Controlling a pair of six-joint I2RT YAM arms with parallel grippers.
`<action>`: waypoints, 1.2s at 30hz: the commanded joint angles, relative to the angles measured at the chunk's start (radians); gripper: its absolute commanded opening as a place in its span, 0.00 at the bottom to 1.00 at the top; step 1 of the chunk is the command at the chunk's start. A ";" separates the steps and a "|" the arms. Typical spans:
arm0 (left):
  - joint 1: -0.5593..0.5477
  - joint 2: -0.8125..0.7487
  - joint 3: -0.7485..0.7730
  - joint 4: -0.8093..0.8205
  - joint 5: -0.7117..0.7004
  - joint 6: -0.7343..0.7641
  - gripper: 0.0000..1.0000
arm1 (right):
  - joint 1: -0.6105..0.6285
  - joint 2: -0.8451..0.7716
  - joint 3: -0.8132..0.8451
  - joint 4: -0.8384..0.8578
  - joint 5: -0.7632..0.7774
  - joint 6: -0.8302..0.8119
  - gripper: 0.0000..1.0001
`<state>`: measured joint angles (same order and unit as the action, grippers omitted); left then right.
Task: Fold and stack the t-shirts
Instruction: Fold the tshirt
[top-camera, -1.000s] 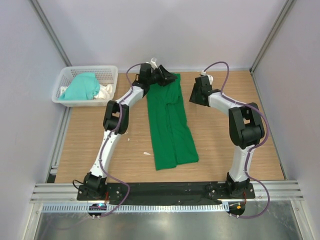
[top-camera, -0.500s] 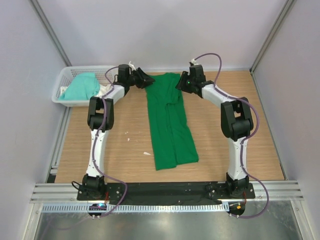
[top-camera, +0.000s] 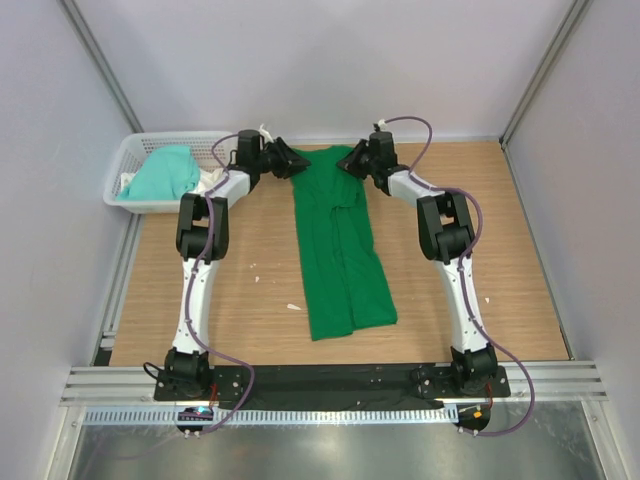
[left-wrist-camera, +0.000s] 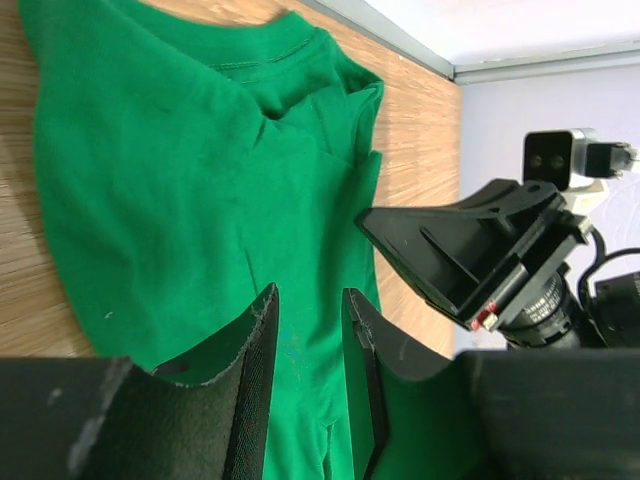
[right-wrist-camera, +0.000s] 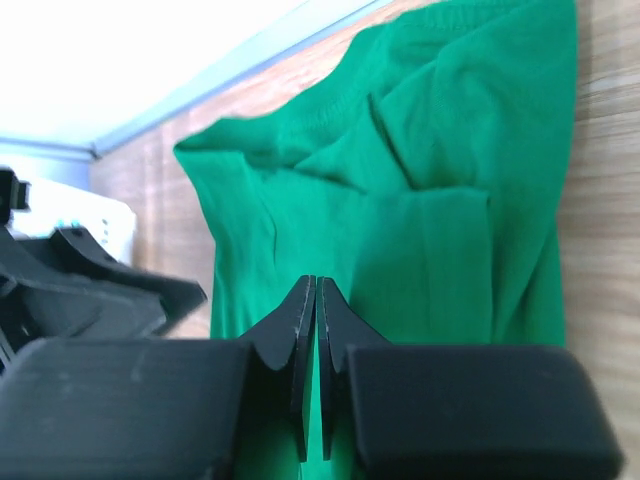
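One green t-shirt (top-camera: 340, 250) lying down tabletop (top-camera: 250, 290) middle, collar at far edge. Left gripper (left-wrist-camera: 310, 300) spread beside collar; right gripper (right-wrist-camera: 316, 285) pressed together there, pinching cloth or not, cannot tell. Best now, probably: both gripping corners evenly, folding toward near edge.

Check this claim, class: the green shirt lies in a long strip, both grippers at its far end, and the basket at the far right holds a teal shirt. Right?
No: the top view shows the basket at the far left, not right. The green shirt, left gripper, right gripper and teal shirt are as stated.
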<state>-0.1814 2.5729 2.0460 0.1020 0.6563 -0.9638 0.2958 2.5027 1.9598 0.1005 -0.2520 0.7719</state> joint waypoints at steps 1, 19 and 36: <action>0.008 0.024 0.042 0.002 0.013 -0.003 0.33 | -0.014 0.036 0.060 0.105 -0.015 0.127 0.09; 0.057 0.118 0.316 -0.073 0.025 -0.047 0.43 | -0.076 0.131 0.327 -0.027 -0.131 0.113 0.32; -0.199 -0.875 -0.788 -0.129 0.009 0.117 0.48 | -0.086 -0.851 -0.655 -0.575 -0.136 -0.346 0.64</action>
<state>-0.3248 1.8519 1.4494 0.0292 0.6727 -0.9195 0.2119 1.7897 1.5452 -0.3840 -0.3626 0.4908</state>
